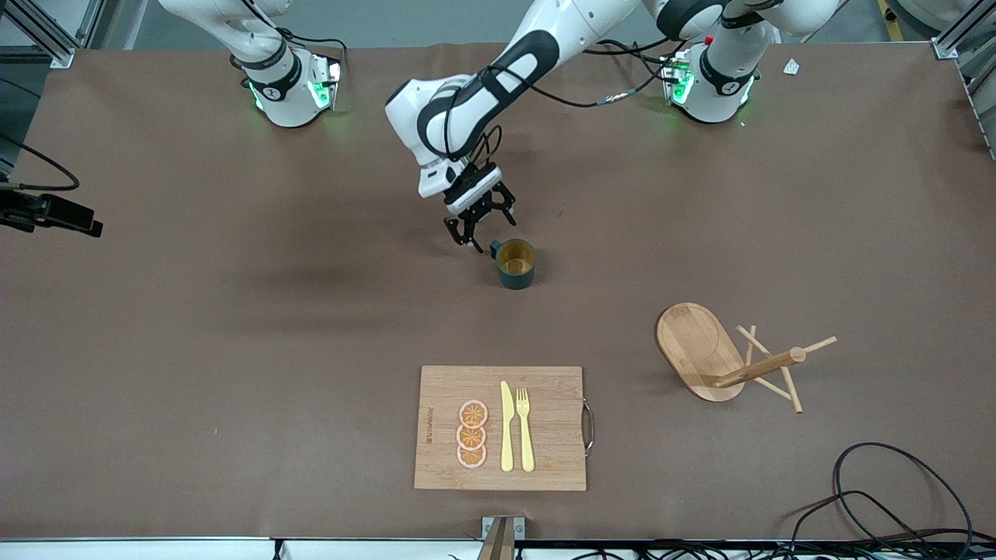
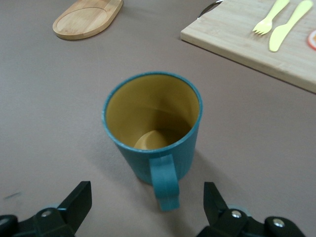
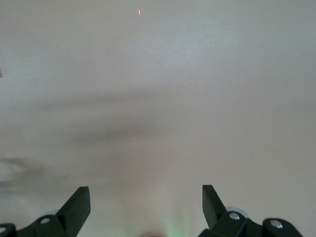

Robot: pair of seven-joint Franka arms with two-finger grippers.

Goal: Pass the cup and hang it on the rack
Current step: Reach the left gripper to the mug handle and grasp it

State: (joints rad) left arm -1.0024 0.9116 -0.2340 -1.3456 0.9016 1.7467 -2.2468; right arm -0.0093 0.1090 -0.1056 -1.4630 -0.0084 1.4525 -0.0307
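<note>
The dark teal cup (image 1: 516,264) stands upright mid-table, its yellowish inside showing; in the left wrist view the cup (image 2: 187,143) has its handle (image 2: 165,185) turned toward my fingers. My left gripper (image 1: 486,232) is low beside the cup, on the side farther from the front camera. That left gripper (image 2: 146,191) is open, the handle lying between the spread fingers without touching them. The wooden rack (image 1: 695,350) stands nearer the front camera, toward the left arm's end, and its oval base (image 2: 89,17) shows. My right gripper (image 3: 145,190) is open over bare table.
A bamboo cutting board (image 1: 552,459) with a yellow knife (image 1: 506,426), a fork (image 1: 525,428) and orange slices (image 1: 471,434) lies near the front edge. Black cables (image 1: 879,482) coil at the front corner by the left arm's end. My black right gripper juts in at the right arm's end.
</note>
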